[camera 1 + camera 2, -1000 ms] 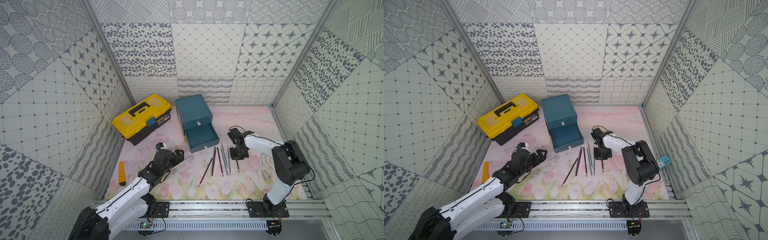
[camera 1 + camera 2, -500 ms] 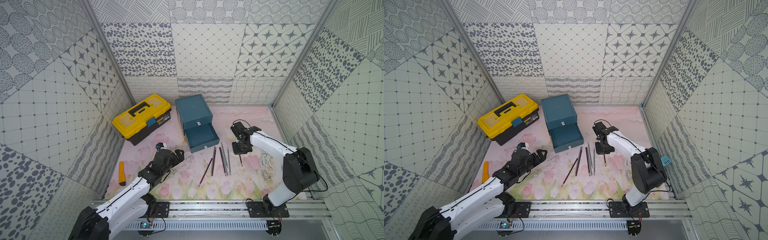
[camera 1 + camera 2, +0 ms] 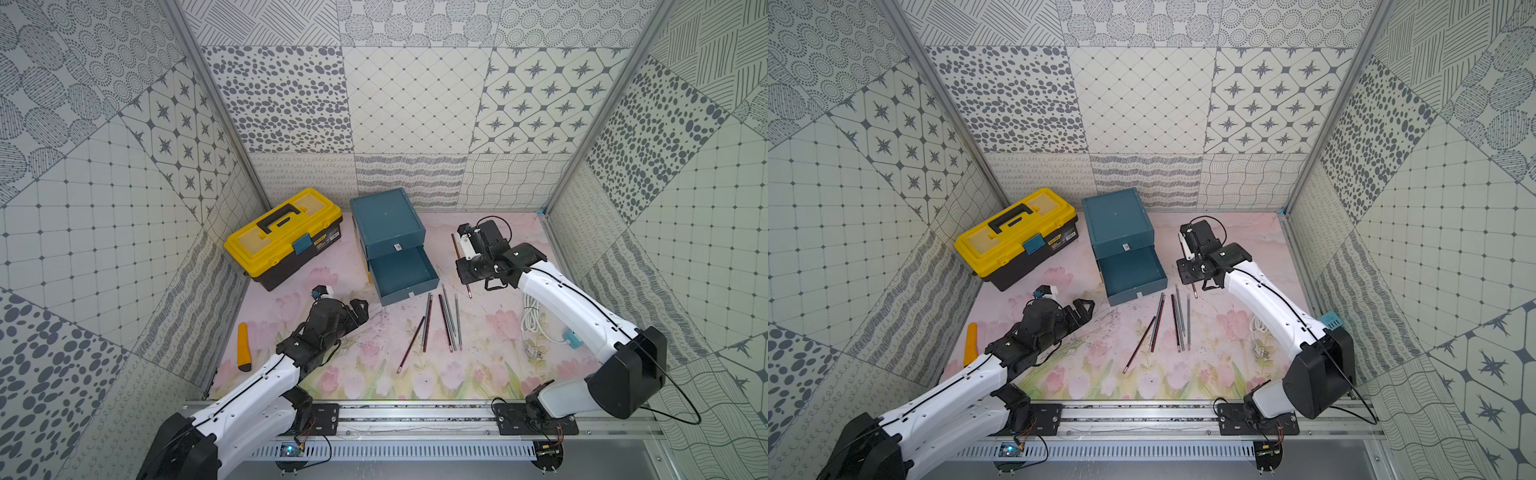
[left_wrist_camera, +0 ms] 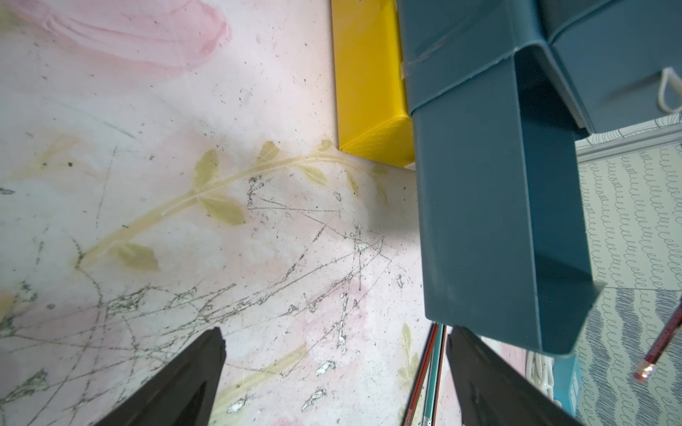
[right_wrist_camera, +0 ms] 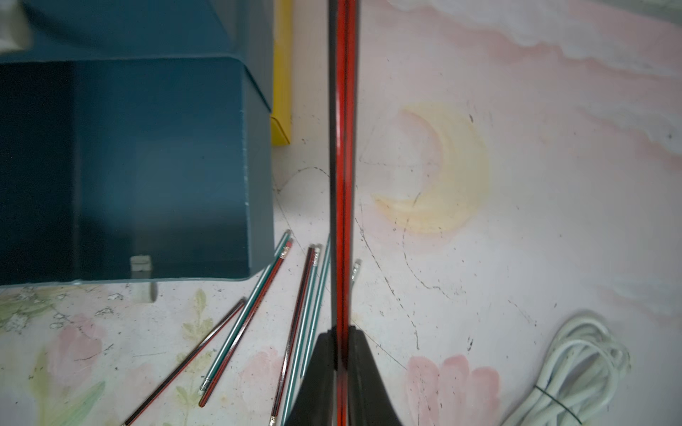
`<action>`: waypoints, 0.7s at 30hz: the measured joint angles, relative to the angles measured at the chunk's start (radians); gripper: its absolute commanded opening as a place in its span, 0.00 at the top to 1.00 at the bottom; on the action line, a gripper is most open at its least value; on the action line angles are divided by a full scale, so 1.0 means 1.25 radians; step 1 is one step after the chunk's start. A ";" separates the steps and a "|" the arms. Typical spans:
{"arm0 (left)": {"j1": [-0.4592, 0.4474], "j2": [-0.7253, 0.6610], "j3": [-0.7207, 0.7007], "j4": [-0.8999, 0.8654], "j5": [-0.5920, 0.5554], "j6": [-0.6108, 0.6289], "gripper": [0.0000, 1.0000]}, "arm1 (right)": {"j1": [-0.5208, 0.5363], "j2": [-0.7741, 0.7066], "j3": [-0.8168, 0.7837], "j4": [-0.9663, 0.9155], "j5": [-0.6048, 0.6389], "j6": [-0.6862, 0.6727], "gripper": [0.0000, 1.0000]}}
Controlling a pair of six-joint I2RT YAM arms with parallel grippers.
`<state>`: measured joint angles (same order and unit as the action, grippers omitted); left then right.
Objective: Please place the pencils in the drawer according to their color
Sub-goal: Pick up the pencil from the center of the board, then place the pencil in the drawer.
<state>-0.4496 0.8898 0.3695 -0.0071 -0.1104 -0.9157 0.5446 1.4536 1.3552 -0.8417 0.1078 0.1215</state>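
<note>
Pencil (image 5: 343,147), red-and-black, is off the mat (image 3: 498,365). A second ago my right gripper (image 5: 342,332) sat low among the loose pencils (image 3: 444,322), at the drawer's 5 o'clock. Now it pinches this one tight, raised at 3 o'clock of the open drawer (image 3: 409,291). I judge the drop-in comes next. My right arm (image 3: 557,299) stretches forward. My left gripper (image 3: 359,309) rests spread wide at the drawer's 8 o'clock.

red-and-black striped pencil (image 5: 342,147) pinched by black right gripper (image 5: 341,332) | open teal plastic drawer (image 5: 258,166) seen alongside | loose thin pencils (image 5: 238,332) scattered on floral mat (image 5: 516,258)
</note>
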 measured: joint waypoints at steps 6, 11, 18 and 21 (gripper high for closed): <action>0.000 0.000 0.000 0.000 0.000 0.000 0.01 | 0.088 0.043 0.100 0.037 -0.007 -0.126 1.00; 0.000 0.000 0.000 0.001 0.000 0.000 0.01 | 0.133 0.105 0.157 0.058 -0.024 -0.222 1.00; 0.000 0.000 0.000 0.001 0.000 0.000 0.01 | 0.174 0.180 0.223 0.072 -0.020 -0.339 1.00; 0.000 -0.002 0.000 0.001 0.000 0.000 0.01 | 0.188 0.212 0.237 0.078 -0.006 -0.377 1.00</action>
<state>-0.4496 0.8875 0.3695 -0.0063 -0.1108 -0.9157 0.7792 1.7187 1.6516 -0.7448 0.0998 -0.3500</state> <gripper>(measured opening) 0.994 0.124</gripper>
